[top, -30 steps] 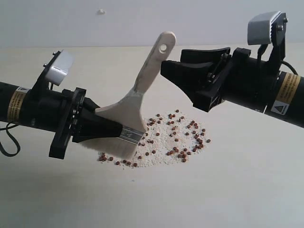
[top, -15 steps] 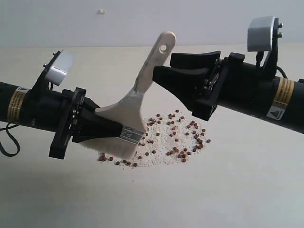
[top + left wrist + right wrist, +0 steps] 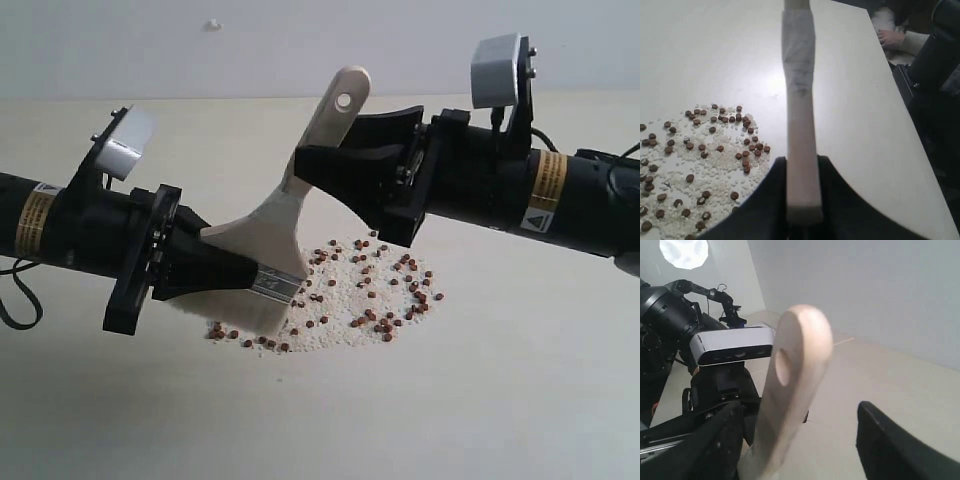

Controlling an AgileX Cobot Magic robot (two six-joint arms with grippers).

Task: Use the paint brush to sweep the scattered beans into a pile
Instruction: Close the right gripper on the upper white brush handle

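Observation:
The paint brush stands tilted, its cream bristles held in the air above the table, in front of the left rim of the beans. My left gripper is shut on the brush just above the silver ferrule. In the left wrist view the handle rises between the jaws of the left gripper, and the beans lie beside it. My right gripper is open and straddles the upper handle. Seen from the right wrist, the handle with its hole lies inside the right gripper, close to one finger.
The beans lie mingled with pale grains in a loose patch on the cream table. The table's edge runs near a person's hand and dark gear. The left arm's wrist camera shows behind the handle.
My right gripper has moved left, still open, until its jaws stand on either side of the brush handle. The left gripper, the brush and the beans have not moved.

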